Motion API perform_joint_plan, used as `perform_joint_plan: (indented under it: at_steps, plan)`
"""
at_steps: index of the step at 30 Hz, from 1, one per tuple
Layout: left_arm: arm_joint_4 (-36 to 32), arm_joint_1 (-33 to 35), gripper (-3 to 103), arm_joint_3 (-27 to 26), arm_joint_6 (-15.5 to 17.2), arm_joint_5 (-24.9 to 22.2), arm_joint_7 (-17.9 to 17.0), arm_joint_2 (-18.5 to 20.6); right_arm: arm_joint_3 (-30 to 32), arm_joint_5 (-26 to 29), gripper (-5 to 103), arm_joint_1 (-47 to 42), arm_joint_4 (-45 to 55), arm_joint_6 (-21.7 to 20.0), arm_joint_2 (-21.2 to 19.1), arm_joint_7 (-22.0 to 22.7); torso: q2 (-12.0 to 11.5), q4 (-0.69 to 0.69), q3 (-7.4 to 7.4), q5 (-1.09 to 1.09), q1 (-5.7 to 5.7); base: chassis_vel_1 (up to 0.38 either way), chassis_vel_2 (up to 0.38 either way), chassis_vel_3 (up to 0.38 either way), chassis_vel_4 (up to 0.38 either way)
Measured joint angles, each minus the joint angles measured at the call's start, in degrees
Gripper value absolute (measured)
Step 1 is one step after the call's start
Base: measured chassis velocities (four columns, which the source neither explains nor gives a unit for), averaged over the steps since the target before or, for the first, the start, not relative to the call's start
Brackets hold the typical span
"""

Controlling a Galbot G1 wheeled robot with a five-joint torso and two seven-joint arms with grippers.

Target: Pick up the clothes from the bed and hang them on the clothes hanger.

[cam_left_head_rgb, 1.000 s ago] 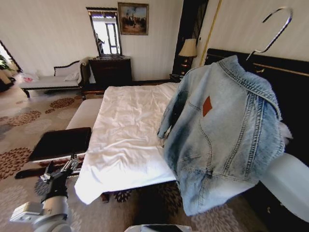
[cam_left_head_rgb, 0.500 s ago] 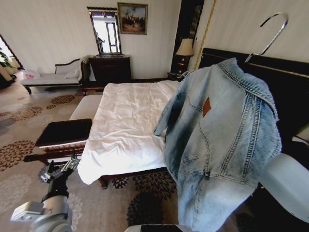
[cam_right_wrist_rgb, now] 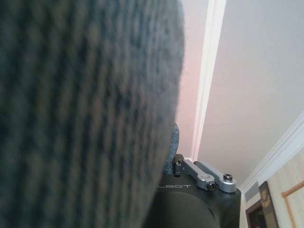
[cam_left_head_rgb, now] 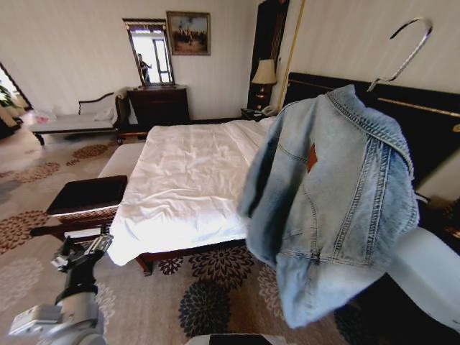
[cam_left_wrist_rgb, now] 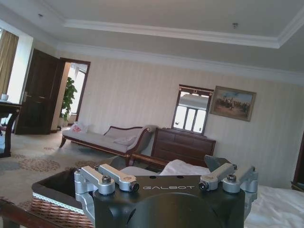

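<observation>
Right gripper (cam_right_wrist_rgb: 202,173) grip state unclear; jacket (cam_left_head_rgb: 338,194) draped over it on hanger (cam_left_head_rgb: 401,54), beyond bed (cam_left_head_rgb: 187,180) edge.

The whole head view shifts, so my camera moves; the bed (cam_left_head_rgb: 183,183) now sits further left.

The left tool (cam_left_head_rgb: 79,253) is held low at the left, just off the foot corner of the bed (cam_left_head_rgb: 180,187). A wicker basket is found just behind the left tool, beside the bed. The jacket (cam_left_head_rgb: 334,194) is hung in the air at the right, on the hanger (cam_left_head_rgb: 402,57), in front of the headboard (cam_left_head_rgb: 431,136). The right tool (cam_right_wrist_rgb: 199,178) is pressed against the jacket's cloth.
</observation>
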Motion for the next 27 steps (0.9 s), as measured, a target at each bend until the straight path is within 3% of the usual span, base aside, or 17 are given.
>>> perform_joint_plan:
  at_steps: [15, 27]
  plan:
    - [0.0, 0.18, 100, 0.12, -0.65, -1.28, 1.0, 0.13, 8.63, -0.67, 21, -9.43, 4.75, -0.06, 1.26, -0.01, 0.02, -0.04, -0.03, 0.03, -0.09, 0.005, 0.022, 0.006, -0.019]
    - [0.0, 0.2, 100, 0.61, -1.3, -1.3, 2.37, 0.94, 17.58, -2.31, 21, -21.12, 7.79, 0.03, 4.94, -1.29, 0.01, -0.02, -0.02, 0.01, -0.03, 0.0, 0.0, 0.0, 0.0]
